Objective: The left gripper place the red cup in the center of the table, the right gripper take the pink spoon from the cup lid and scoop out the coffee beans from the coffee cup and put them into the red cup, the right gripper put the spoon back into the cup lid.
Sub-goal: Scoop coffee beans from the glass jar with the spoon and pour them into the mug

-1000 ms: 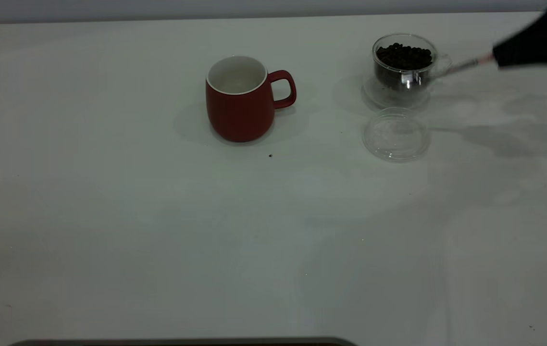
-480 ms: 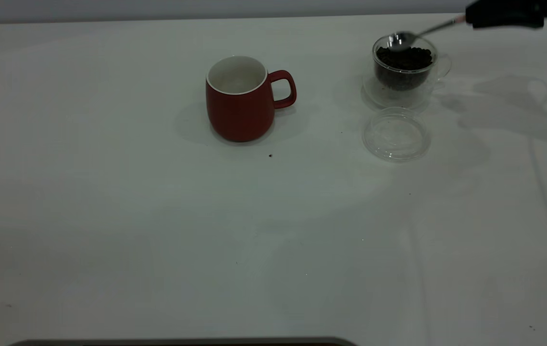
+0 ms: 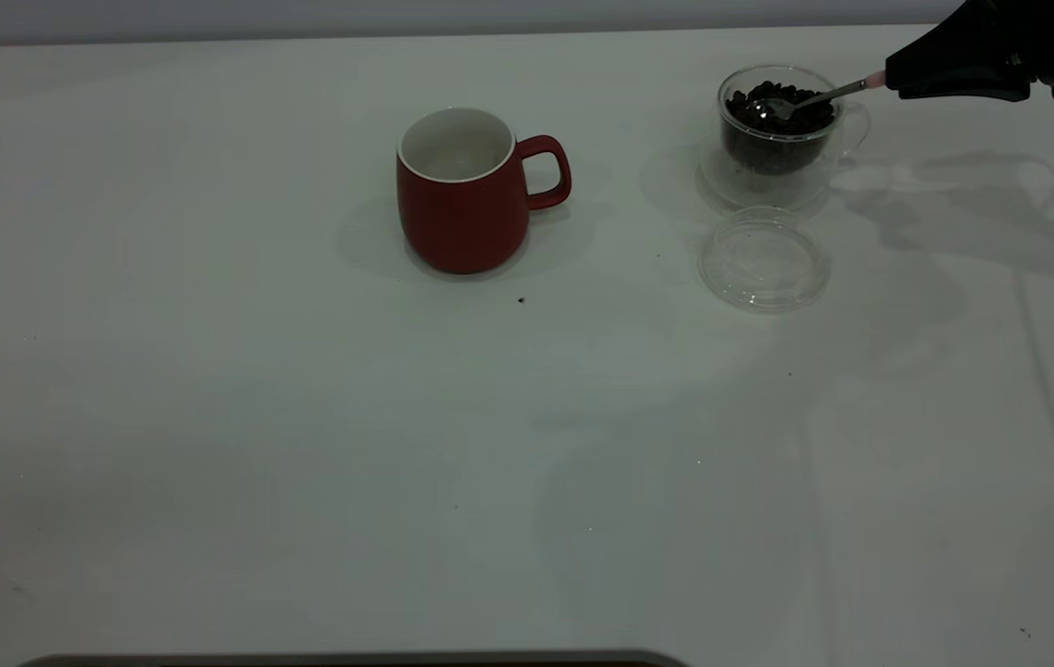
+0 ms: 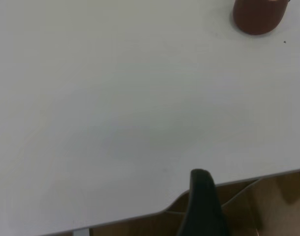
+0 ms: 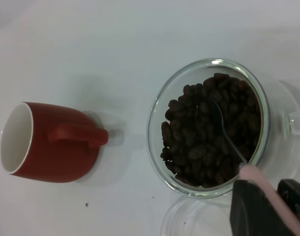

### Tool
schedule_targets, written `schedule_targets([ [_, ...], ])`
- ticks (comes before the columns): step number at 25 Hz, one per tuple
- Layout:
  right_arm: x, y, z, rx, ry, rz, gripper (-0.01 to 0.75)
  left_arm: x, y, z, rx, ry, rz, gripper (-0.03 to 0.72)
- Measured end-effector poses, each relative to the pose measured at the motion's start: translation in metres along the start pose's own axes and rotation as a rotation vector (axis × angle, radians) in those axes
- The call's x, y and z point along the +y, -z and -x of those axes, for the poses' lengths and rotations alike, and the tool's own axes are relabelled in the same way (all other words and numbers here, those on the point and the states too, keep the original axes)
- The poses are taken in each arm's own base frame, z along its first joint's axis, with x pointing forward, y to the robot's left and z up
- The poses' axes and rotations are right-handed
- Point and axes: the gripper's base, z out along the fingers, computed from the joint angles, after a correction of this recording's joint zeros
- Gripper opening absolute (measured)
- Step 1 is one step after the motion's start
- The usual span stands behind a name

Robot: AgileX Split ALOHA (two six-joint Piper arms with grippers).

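— Half a second back the spoon's bowl hovered just over the far rim of the coffee cup (image 3: 779,125); a second back it hung low in front of the glass. What does it show at present?

— Now the right gripper (image 3: 897,81) has dipped, and its fingers stay clamped on the pale handle of the pink spoon (image 3: 819,96), just beside the cup on its handle side. The silver bowl has gone down among the coffee beans (image 3: 777,109); the right wrist view shows the neck running into the heap, with the bowl partly buried (image 5: 219,118).

— And what does that mean for the job?

— Judging by this, the scoop is under way but no beans have left the cup. The red cup (image 3: 464,190) stands well apart from the coffee cup, toward the middle of the table (image 3: 305,445), its white inside looking bare. The cup lid (image 3: 763,257) lies flat just beside the coffee cup, on its near side, with nothing in it.

— The left gripper?

— Its own wrist view shows only one dark finger (image 4: 204,206), parked at the table's edge far from the coffee cup; the gripper is open.

— Any brand, label or writing?

— None can be read on the cups, the lid or the spoon.
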Motion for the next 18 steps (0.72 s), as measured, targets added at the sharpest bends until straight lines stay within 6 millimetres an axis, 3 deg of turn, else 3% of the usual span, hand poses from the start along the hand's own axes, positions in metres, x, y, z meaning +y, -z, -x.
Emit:
schedule_targets([
  [18,-0.0045,0.0038,-0.0049,0.020,-0.182,0.053,0.096,0.0000,0.0000,0.0001,-0.001,0.001,0.000,0.587],
])
